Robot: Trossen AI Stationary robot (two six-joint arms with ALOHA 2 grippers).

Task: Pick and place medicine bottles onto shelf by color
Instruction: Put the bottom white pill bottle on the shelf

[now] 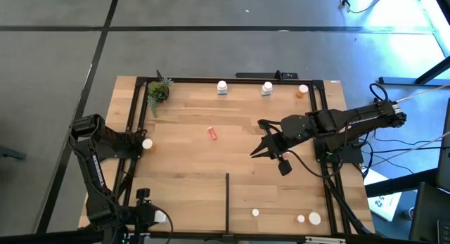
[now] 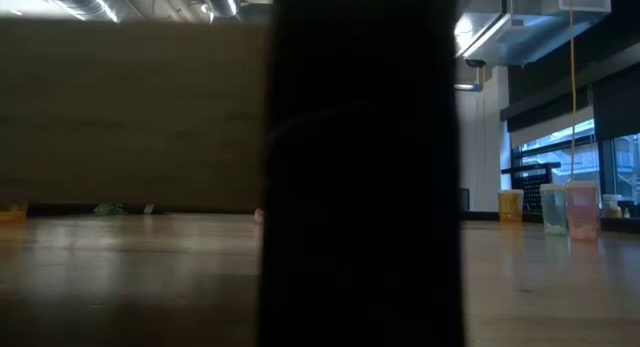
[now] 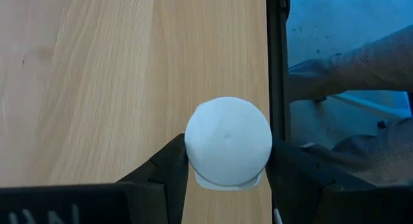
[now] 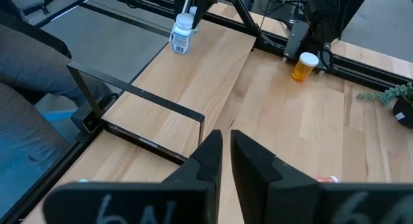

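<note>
My left gripper (image 1: pixel 158 217) is at the shelf's (image 1: pixel 190 167) near left corner, shut on a white medicine bottle (image 3: pixel 227 141); the right wrist view also shows this bottle (image 4: pixel 182 33). My right gripper (image 4: pixel 222 153) hovers over the middle of the table, right of centre (image 1: pixel 264 149). It is empty, with only a thin slit between its fingers. A red-orange bottle (image 1: pixel 213 133) lies on its side left of it. Two white bottles (image 1: pixel 222 87) (image 1: pixel 267 88) and an orange one (image 1: pixel 302 91) stand along the far edge. An orange bottle (image 4: pixel 303 66) stands at the left edge. My left gripper pinches the bottle between its two fingers (image 3: pixel 169 167), one on each side just below the white cap (image 3: pixel 197 175). The fingers come from above, pointing down. The bottle is upright; in the right wrist view its base appears to be at the wood.
The black divider strip (image 1: pixel 227 202) runs in from the near edge. Three small bottles (image 1: pixel 255 213) (image 1: pixel 301 219) (image 1: pixel 314 219) stand near the near right corner. A potted plant (image 1: pixel 158 91) is at the far left corner. A person's grey clothing (image 3: pixel 361 62) shows beyond the near edge.
</note>
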